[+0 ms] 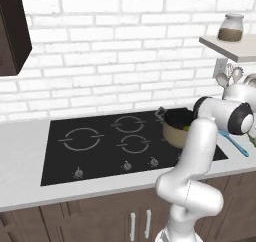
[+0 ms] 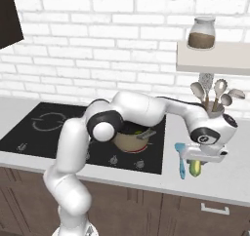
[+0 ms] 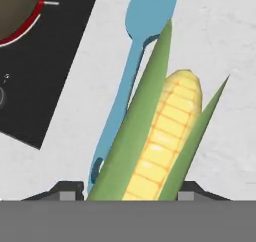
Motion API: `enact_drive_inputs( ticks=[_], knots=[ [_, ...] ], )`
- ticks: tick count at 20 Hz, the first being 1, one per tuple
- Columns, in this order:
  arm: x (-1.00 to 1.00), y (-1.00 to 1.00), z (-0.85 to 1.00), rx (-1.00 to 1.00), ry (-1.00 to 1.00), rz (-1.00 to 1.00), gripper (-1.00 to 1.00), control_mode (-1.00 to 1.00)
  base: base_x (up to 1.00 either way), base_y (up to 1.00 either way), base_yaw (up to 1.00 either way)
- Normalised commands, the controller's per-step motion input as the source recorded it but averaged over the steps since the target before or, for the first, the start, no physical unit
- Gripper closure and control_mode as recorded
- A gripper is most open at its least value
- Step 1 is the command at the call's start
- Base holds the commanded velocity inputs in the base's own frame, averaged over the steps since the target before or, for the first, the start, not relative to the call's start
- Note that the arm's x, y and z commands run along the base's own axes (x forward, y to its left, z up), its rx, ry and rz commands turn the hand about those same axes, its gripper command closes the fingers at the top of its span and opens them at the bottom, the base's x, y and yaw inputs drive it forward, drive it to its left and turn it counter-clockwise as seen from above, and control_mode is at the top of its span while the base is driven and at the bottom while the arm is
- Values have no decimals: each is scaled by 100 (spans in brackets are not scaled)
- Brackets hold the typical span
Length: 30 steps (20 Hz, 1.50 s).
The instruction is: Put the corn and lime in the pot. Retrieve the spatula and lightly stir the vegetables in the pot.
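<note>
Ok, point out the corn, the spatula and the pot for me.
corn (image 3: 165,136): hand view, on the yellow kernels.
spatula (image 3: 150,11): hand view, on the flat blue blade.
pot (image 2: 128,141): right base view, on the tan outer wall.

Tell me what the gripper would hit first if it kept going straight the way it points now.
The gripper points down at the yellow corn cob in its green husk, which sits between its fingertips, so it would meet the white counter first. The slim light-blue spatula lies just beside it, on the white counter underneath.
</note>
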Motion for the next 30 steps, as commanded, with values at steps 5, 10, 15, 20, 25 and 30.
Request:
enact_drive_inputs(
  ticks=[5, 10, 15, 20, 25, 30],
  knots=[
    [-48, 80, 100, 0, -6, 0, 100, -100, 0, 0, 0],
    [-51, 100, 96, 0, 0, 0, 100, -100, 0, 0, 0],
    [-29, 100, 74, 0, 3, 0, 100, -100, 0, 0, 0],
    [38, 100, 13, 0, 15, 0, 100, -100, 0, 0, 0],
    [98, 97, 2, 0, 10, 0, 100, -100, 0, 0, 0],
    [100, 35, 0, 0, 6, 0, 100, -100, 0, 0, 0]
  ],
)
